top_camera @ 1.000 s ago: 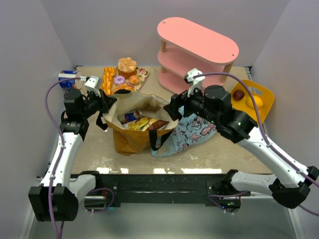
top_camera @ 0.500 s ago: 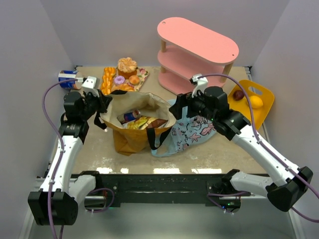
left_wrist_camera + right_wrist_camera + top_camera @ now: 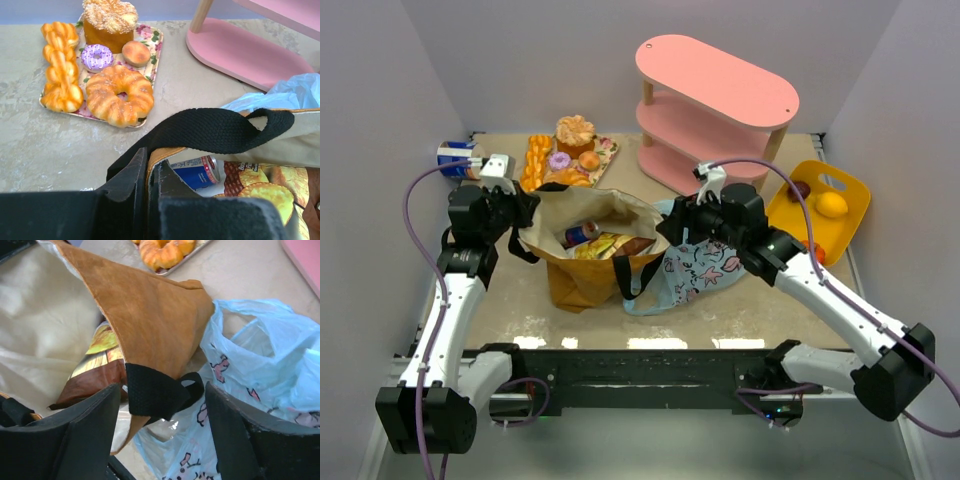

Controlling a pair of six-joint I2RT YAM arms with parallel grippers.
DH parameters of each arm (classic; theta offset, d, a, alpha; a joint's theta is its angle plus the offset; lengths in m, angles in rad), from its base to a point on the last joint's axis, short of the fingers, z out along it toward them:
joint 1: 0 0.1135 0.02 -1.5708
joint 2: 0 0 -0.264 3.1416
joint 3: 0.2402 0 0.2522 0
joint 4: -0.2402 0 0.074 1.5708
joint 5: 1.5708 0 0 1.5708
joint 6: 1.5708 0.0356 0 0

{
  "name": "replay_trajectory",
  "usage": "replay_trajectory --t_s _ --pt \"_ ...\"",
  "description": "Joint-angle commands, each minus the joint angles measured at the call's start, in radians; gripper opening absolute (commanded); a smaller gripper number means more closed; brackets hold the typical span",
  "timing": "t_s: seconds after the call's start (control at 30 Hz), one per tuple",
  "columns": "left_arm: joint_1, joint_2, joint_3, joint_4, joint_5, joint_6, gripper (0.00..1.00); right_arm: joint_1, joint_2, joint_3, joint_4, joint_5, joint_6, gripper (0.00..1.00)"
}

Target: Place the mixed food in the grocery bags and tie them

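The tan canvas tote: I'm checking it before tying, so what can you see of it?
The tan canvas tote with black straps stands open mid-table, pale inside, holding a can and snack packet. The left gripper pinches its rim; the right gripper, open, straddles the opposite rim and strap. A blue bag touches it.

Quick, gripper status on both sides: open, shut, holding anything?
Left gripper: shut on the rim of the tan canvas tote.
Right gripper: open, jaws on either side of the tote's black strap, not clamped on it.

Left tool (image 3: 148,165) clamped tight, right tool (image 3: 162,390) with jaws spread wide, both reaching forward and angled inward
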Motion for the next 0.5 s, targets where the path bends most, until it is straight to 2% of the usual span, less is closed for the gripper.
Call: replay_trajectory --t_s 0.0,0.03,0.1,0.13,0.23,0.3,0.47 --pt "-0.001 -0.014 0.038 -0.011 -0.076 0.019 0.0 0.004 0.068 -0.035 0.178 -0.127 0.011 0.56" --pt "-0.001 -0.016 0.041 -0.011 -0.09 0.025 0.0 0.018 0.076 -0.043 0.198 -0.142 0.008 0.44" --pt "-0.001 -0.02 0.046 -0.019 -0.115 0.027 0.0 0.038 0.081 -0.051 0.232 -0.138 0.005 0.31" --pt "-0.001 -0.026 0.047 -0.017 -0.126 0.019 0.0 0.07 0.076 -0.046 0.234 -0.128 0.005 0.19" --pt "-0.001 -0.065 0.049 -0.016 -0.193 0.001 0.0 0.168 0.07 -0.003 0.224 -0.059 0.004 0.0" --pt "-0.001 -0.1 0.063 -0.028 -0.25 -0.007 0.0 0.248 0.075 0.038 0.221 -0.009 0.005 0.0" --pt "-0.003 -0.2 0.092 -0.073 -0.429 0.002 0.0 0.346 0.122 0.102 0.234 0.037 0.059 0.0"
